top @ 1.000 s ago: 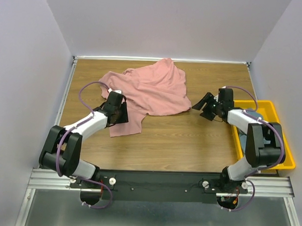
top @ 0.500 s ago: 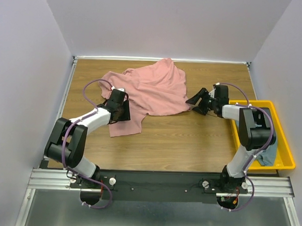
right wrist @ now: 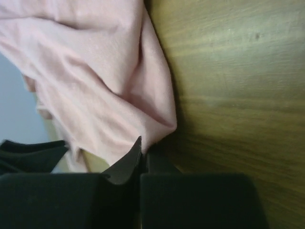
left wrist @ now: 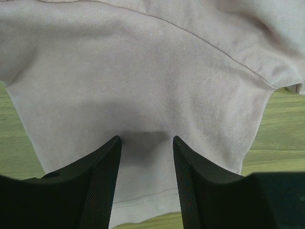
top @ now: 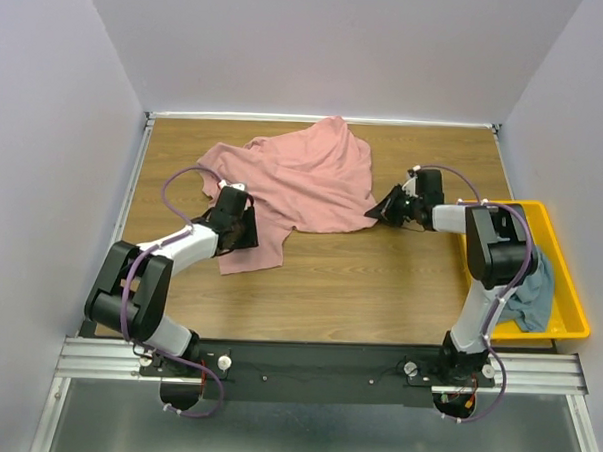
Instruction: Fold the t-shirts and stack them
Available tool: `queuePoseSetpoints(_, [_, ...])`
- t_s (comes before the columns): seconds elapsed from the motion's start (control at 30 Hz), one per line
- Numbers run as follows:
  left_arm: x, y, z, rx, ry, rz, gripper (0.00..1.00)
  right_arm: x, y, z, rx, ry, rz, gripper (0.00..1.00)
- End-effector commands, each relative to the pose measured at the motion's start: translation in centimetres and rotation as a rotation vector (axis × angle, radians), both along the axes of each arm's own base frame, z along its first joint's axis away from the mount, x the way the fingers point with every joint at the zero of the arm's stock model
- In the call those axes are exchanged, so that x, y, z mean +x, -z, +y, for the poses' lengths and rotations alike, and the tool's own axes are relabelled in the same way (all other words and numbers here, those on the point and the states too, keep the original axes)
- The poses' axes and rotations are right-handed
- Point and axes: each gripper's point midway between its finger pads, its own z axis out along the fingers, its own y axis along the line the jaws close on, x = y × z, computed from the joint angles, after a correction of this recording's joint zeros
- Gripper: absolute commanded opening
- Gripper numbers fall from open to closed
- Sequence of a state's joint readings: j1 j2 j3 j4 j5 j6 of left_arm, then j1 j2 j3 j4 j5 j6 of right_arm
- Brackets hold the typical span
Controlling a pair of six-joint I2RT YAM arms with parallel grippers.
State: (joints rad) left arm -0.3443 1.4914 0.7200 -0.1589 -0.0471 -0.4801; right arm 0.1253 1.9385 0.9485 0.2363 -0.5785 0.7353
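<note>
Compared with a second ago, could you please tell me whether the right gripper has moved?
Yes. The right gripper has slid left, away from the yellow bin, and now sits at the right edge of the pink t-shirt.

Your top cam sits high behind the arm bases, looking down and fwd over the whole table. L wrist cam looks past its jaws, v. close onto the pink t-shirt. R wrist cam, rolled sideways, sits low at the shirt's edge. All 3 share that shirt.
</note>
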Motion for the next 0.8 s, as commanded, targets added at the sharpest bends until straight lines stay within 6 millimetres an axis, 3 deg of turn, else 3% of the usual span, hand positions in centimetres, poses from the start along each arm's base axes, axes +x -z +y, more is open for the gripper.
queuePoseSetpoints(0.0, [-2.2,1.2,0.1,-0.014,0.004,0.066,0.56,2.4,-2.9,-3.1,-0.271,0.019,-0.046,0.01])
queuePoseSetpoints(0.03, [-2.3,1.3,0.2,-0.015,0.002,0.068,0.56,3.5,-5.4,-4.3,-0.348,0.040,-0.099,0.01])
queuePoseSetpoints(0.07, [-2.4,1.2,0.2,-0.015,0.002,0.066,0.56,4.5,-6.5,-6.7,-0.482,0.107,-0.112,0.01])
queuePoseSetpoints(0.1, [-2.4,1.0,0.3,-0.018,-0.002,0.060,0.56,5.3,-9.5,-8.2,-0.578,0.110,-0.141,0.01])
queuePoseSetpoints(0.13, [-2.5,1.0,0.3,-0.019,-0.004,0.061,0.56,6.0,-11.1,-10.6,-0.697,0.182,-0.153,0.01])
queuePoseSetpoints(0.17, [-2.6,0.9,0.4,-0.019,-0.004,0.057,0.56,6.3,-13.7,-11.3,-0.759,0.182,-0.171,0.01])
queuePoseSetpoints(0.2, [-2.6,0.9,0.4,-0.015,-0.006,0.056,0.56,5.7,-13.0,-11.9,-0.808,0.173,-0.139,0.01])
queuePoseSetpoints(0.27, [-2.6,0.7,0.5,-0.016,-0.008,0.050,0.56,6.9,-15.7,-11.6,-0.845,0.180,-0.176,0.09])
queuePoseSetpoints(0.3, [-2.8,0.7,0.4,-0.018,-0.005,0.051,0.56,6.3,-14.6,-9.9,-0.870,0.110,-0.142,0.12])
queuePoseSetpoints(0.33, [-2.7,0.5,0.5,-0.022,-0.007,0.044,0.55,6.9,-15.5,-8.4,-0.879,0.086,-0.166,0.22])
queuePoseSetpoints(0.37, [-2.8,0.4,0.4,-0.022,-0.006,0.042,0.56,6.8,-15.1,-7.1,-0.904,0.048,-0.168,0.28])
queuePoseSetpoints(0.4, [-2.8,0.4,0.4,-0.026,-0.003,0.044,0.55,5.8,-13.6,-3.7,-0.936,-0.054,-0.166,0.33])
queuePoseSetpoints(0.47, [-2.9,0.4,0.4,-0.025,-0.002,0.043,0.56,4.9,-13.5,0.4,-0.956,-0.147,-0.207,0.51])
queuePoseSetpoints(0.5, [-2.9,0.4,0.3,-0.030,0.002,0.044,0.55,4.6,-13.0,1.3,-0.953,-0.160,-0.201,0.52])
queuePoseSetpoints(0.57, [-2.9,0.3,0.3,-0.032,0.005,0.040,0.55,3.8,-12.5,2.1,-0.906,-0.179,-0.183,0.59])
queuePoseSetpoints(0.67, [-3.0,0.1,0.3,-0.034,0.008,0.037,0.55,3.5,-13.3,0.5,-0.921,-0.129,-0.186,0.59])
queuePoseSetpoints(0.7, [-3.0,-0.1,0.3,-0.037,0.007,0.030,0.55,3.5,-12.7,-0.9,-0.917,-0.102,-0.163,0.59])
queuePoseSetpoints(0.73, [-3.0,-0.2,0.3,-0.038,0.006,0.027,0.55,3.3,-13.4,-1.8,-0.891,-0.072,-0.170,0.59])
queuePoseSetpoints(0.77, [-2.9,-0.4,0.2,-0.041,0.008,0.018,0.55,3.4,-12.3,-3.5,-0.825,-0.025,-0.133,0.58])
